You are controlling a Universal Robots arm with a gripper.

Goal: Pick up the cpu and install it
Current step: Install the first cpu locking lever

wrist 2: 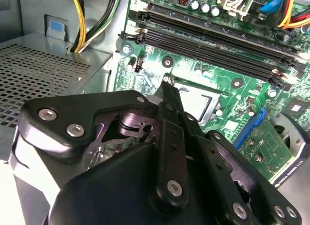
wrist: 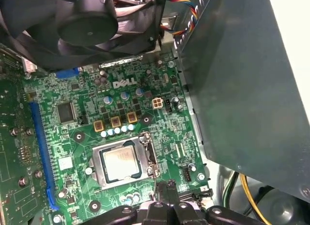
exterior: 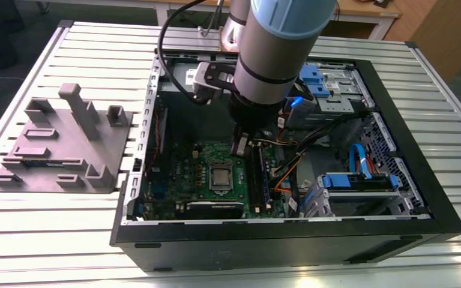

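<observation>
Fingers [wrist: 172,192] pressed together, seemingly empty, near the seated cpu [wrist: 119,163].

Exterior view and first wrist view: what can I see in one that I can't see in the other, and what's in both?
The exterior view gives the big picture: the robot arm, the whole black computer case, the grey block fixture beside it and the slatted table. The first wrist view goes close: the black fan and its blades, three little gold squares and the metal frame. Both share the green motherboard, the silvery cpu sitting inside that frame, and the gripper above the board.
</observation>
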